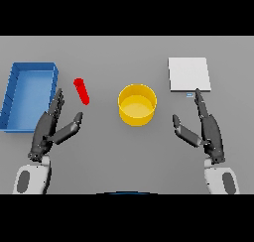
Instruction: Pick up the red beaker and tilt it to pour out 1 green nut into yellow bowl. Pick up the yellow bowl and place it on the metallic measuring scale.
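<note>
A slim red beaker (81, 91) stands on the grey table, left of centre. The round yellow bowl (137, 104) sits mid-table; I see nothing inside it. A flat pale metallic scale (189, 74) lies at the back right. My left hand (49, 128) rests open below and left of the beaker, fingertips a short way from it, not touching. My right hand (207, 127) is open at the right, its fingertips just below the scale's front edge. No green nut is visible.
A blue rectangular tray (12, 99) lies at the far left, beside my left hand. Bare table separates the bowl from both hands.
</note>
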Available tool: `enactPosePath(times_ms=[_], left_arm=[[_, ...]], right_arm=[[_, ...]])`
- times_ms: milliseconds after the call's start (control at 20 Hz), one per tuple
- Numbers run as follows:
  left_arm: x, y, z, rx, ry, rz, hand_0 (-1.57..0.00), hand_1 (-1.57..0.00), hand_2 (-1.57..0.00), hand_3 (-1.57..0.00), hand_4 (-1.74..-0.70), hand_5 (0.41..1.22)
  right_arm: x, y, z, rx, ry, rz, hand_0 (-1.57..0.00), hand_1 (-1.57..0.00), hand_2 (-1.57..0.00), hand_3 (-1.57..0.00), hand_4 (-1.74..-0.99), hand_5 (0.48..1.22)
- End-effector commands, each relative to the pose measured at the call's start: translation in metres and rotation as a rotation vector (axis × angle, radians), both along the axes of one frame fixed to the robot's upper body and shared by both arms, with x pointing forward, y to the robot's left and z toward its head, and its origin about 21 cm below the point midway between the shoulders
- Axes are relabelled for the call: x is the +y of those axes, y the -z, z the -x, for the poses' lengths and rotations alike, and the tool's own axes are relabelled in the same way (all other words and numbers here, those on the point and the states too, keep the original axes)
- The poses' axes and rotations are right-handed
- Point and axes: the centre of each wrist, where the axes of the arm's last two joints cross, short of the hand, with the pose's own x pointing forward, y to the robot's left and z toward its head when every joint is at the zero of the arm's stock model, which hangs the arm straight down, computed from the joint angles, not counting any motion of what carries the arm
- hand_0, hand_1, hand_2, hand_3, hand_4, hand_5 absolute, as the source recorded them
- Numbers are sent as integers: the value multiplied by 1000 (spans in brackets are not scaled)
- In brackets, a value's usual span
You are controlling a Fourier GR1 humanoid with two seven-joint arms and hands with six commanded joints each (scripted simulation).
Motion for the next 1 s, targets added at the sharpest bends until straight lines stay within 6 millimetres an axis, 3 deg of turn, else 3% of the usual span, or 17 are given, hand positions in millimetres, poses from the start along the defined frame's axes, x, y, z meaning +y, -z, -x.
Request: enactPosePath(times_ms=[0, 350, 600, 950], left_arm=[[-2, 0, -1, 3, 6, -10, 1, 1, 1, 1, -1239, 668], [-9, 13, -44, 63, 33, -11, 1, 1, 1, 1, -1377, 738], [-13, 29, -71, 99, 6, -32, 1, 1, 1, 1, -1359, 726], [-18, 35, -100, 109, 19, -26, 1, 1, 1, 1, -1321, 713]], right_arm=[[2, -1, 1, -1, -6, -6, 1, 1, 1, 1, -1250, 681], [3, -6, 4, -17, -32, -65, 1, 1, 1, 1, -1304, 678], [-2, -7, 2, -14, -15, -69, 1, 1, 1, 1, -1331, 686], [-4, -3, 2, 14, -11, -85, 1, 1, 1, 1, -1336, 688]])
